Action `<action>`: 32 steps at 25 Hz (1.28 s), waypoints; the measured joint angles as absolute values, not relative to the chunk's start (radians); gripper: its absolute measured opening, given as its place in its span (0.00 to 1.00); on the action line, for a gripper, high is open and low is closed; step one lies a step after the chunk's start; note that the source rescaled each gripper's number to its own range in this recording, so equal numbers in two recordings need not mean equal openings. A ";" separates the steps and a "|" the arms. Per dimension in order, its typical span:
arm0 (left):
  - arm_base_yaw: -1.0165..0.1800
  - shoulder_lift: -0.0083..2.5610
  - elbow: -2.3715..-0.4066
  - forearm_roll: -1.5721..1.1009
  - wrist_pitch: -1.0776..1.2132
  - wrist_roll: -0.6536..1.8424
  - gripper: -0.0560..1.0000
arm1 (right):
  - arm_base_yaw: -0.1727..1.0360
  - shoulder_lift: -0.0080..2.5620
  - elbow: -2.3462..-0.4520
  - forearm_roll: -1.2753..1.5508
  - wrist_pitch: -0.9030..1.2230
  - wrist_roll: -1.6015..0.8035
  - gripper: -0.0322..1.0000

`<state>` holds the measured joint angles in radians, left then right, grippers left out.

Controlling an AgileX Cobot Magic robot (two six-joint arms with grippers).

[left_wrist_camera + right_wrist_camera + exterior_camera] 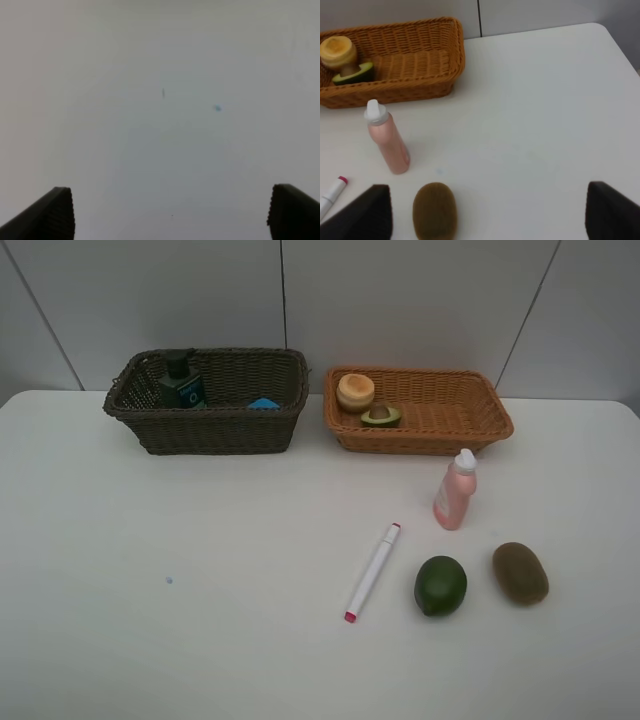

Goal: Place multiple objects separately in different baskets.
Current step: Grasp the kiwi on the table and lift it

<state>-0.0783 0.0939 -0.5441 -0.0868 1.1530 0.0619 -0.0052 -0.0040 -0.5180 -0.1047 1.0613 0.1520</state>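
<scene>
The dark brown basket (210, 425) at the back left holds a dark green pump bottle (182, 382) and a blue eraser (264, 403). Beside it, the light orange basket (420, 432) (410, 65) holds a yellow-tan fruit (355, 390) (338, 50) and an avocado half (381, 415) (354, 74). On the table stand a pink bottle (456, 491) (387, 139), a white-pink marker (373, 571) (331, 195), a green lime (441, 585) and a brown kiwi (520, 572) (434, 211). My left gripper (170, 212) is open over bare table. My right gripper (487, 212) is open, the kiwi near one finger. Neither arm shows in the high view.
The white table (150, 580) ends at a grey tiled wall (400, 300) behind the baskets. A small blue speck (168, 580) (217, 107) marks the table's left half.
</scene>
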 joint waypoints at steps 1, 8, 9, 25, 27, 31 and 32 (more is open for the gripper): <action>-0.078 0.067 -0.543 -0.087 1.139 0.062 0.91 | -0.005 -0.004 -0.518 -0.105 1.061 0.152 0.96; -0.078 -0.004 -0.515 -0.091 1.088 0.063 0.91 | -0.005 -0.004 -0.518 -0.105 1.061 0.152 0.96; -0.078 -0.005 -0.510 -0.091 1.080 0.063 0.91 | -0.005 -0.004 -0.518 -0.105 1.061 0.152 0.96; -0.078 -0.006 -0.507 -0.090 1.070 0.065 0.91 | -0.005 -0.004 -0.518 -0.104 1.061 0.152 0.96; -0.078 -0.006 -0.507 -0.090 1.070 0.065 0.91 | -0.005 -0.004 -0.518 -0.104 1.061 0.152 0.96; -0.078 -0.006 -0.507 -0.090 1.070 0.065 0.91 | -0.005 -0.004 -0.518 -0.104 1.061 0.152 0.96; -0.078 -0.006 -0.507 -0.090 1.070 0.065 0.91 | -0.005 -0.004 -0.518 -0.104 1.061 0.152 0.96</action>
